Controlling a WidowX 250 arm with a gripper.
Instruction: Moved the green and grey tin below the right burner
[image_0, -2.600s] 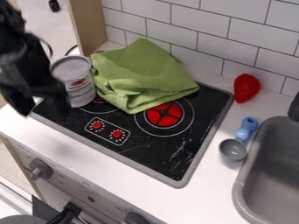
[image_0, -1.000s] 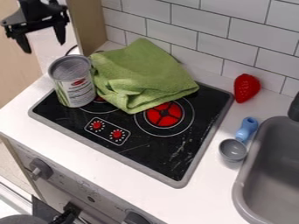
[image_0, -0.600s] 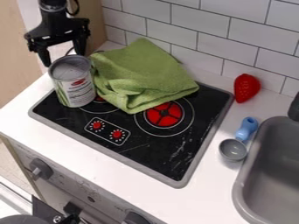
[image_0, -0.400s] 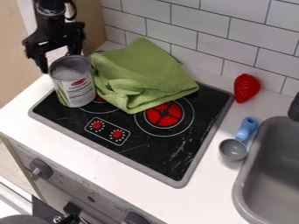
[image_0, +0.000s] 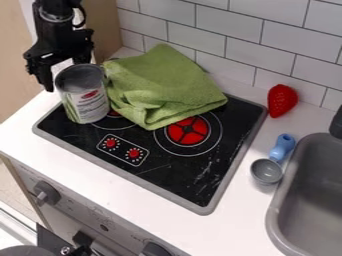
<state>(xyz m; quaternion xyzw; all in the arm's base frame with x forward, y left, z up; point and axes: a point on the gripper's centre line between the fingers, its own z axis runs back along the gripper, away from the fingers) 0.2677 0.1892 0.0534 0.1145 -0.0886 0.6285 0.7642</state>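
My black gripper (image_0: 67, 75) hangs at the upper left, just behind the tin, its two fingers spread apart with one to the left of the tin's rim and the other partly hidden behind it. Upright on the left part of the black stovetop (image_0: 180, 175) stands the green and grey tin (image_0: 87, 97), open side up. The right burner (image_0: 188, 131) is red, and its upper left edge lies under a green cloth.
The green cloth (image_0: 160, 85) lies heaped against the tin's right side. A red strawberry (image_0: 282, 100), a blue-handled grey scoop (image_0: 266, 171) and a grey sink (image_0: 310, 195) are on the right. A tiled wall runs behind.
From the left edge, my gripper moved back and a little right, at about the same height, to behind the tin, its fingers spread. The tin and cloth stay essentially where they were.
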